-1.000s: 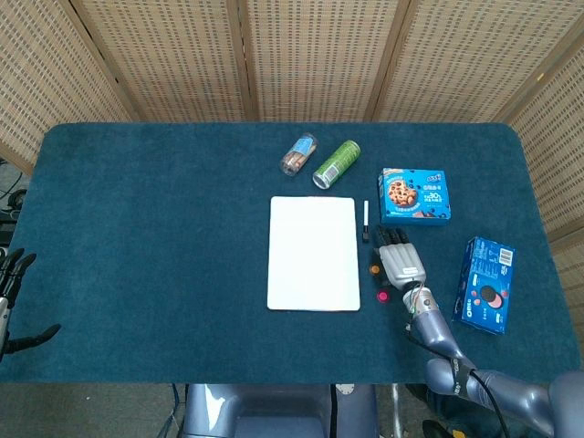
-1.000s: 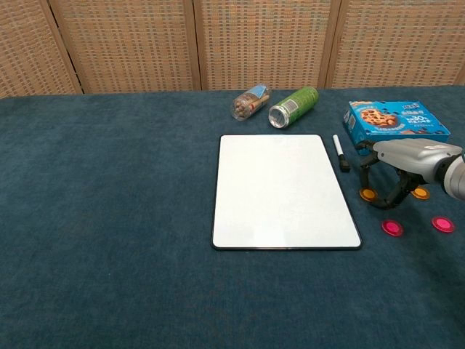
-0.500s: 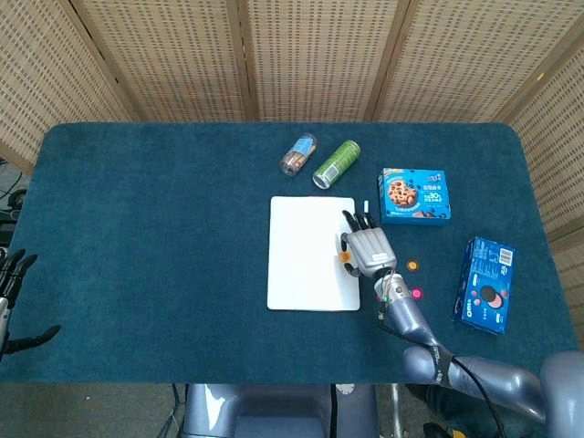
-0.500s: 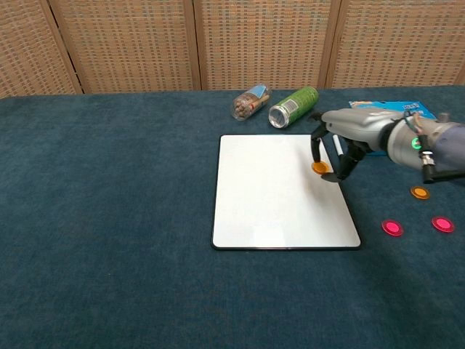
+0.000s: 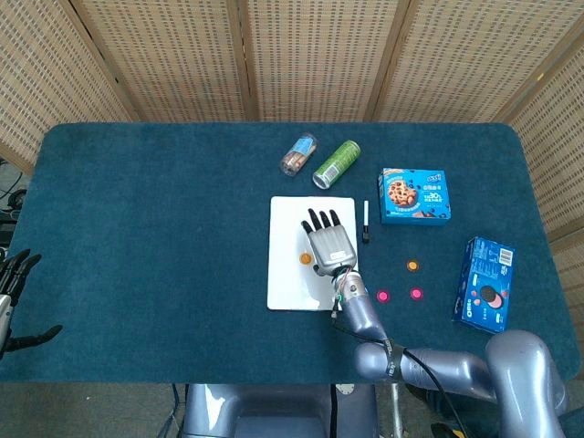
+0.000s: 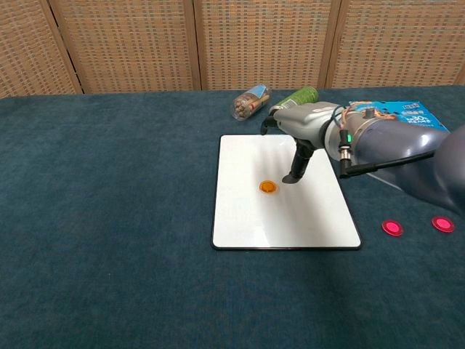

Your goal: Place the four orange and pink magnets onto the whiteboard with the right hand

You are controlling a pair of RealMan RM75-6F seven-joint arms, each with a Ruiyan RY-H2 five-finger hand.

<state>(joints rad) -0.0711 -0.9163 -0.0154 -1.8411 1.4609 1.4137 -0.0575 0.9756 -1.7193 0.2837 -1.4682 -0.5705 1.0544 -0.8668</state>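
Bright, even overhead light, soft shadows, both views sharp.

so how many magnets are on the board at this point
One of four. A round orange magnet lies flat on the white rectangular whiteboard, and the right hand hovers beside it holding nothing. Left on the blue cloth: a second orange magnet and two round pink magnets. The left hand sits at the table edge.

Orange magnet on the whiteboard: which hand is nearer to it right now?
Right. The right hand hovers just beside the orange magnet on the whiteboard; the left hand sits at the table's far left edge.
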